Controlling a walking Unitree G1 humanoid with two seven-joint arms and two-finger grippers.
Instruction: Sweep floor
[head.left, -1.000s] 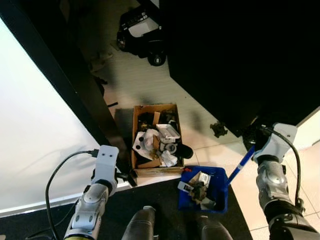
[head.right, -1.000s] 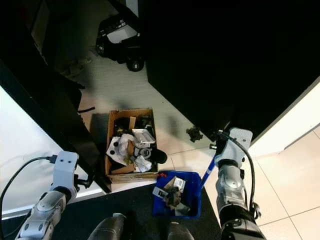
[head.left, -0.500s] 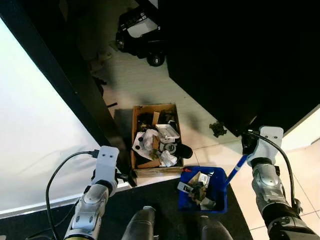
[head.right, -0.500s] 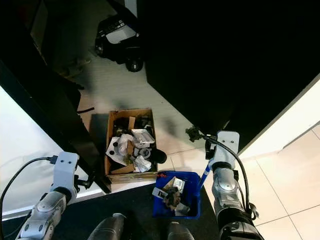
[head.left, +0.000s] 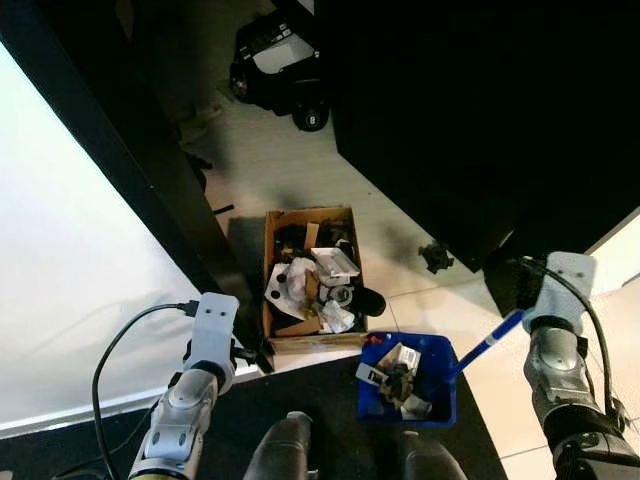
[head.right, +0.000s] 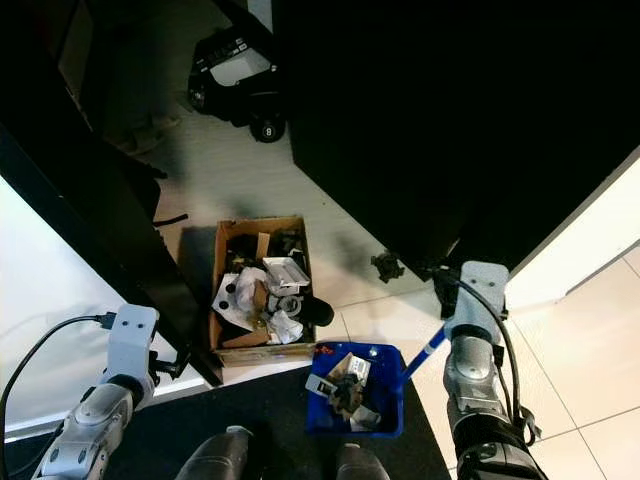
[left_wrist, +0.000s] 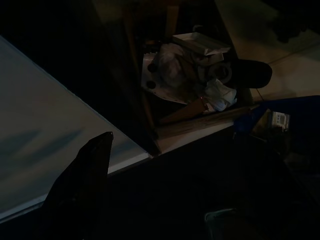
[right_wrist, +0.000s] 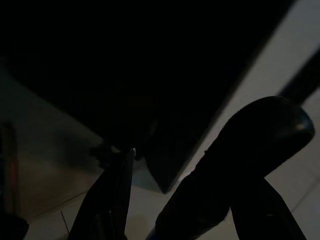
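A blue dustpan (head.left: 438, 352) full of scraps sits on the floor just in front of my feet. Its long blue handle (head.left: 487, 343) slants up to the right into my right gripper (head.left: 520, 308), which is open around the handle's top beside a dark cabinet. In the right wrist view the black fingers (right_wrist: 235, 155) show dark against the pale tiles. My left arm (head.left: 205, 345) hangs idle by the white panel; one black finger (left_wrist: 80, 185) shows in the left wrist view. A small black piece of debris (head.left: 436, 258) lies on the pale tiles near the cabinet corner.
An open cardboard box (head.left: 276, 222) crammed with junk stands left of the dustpan. A black wheeled device (head.left: 280, 65) sits further off. A large dark cabinet (head.left: 480, 120) fills the right, a black frame (head.left: 150, 170) and white panel (head.left: 70, 250) the left. A dark mat (head.left: 330, 400) lies underfoot.
My right arm swung left and then back out to the right, so the blue handle now leans further right. The dustpan, box and left arm have stayed put.
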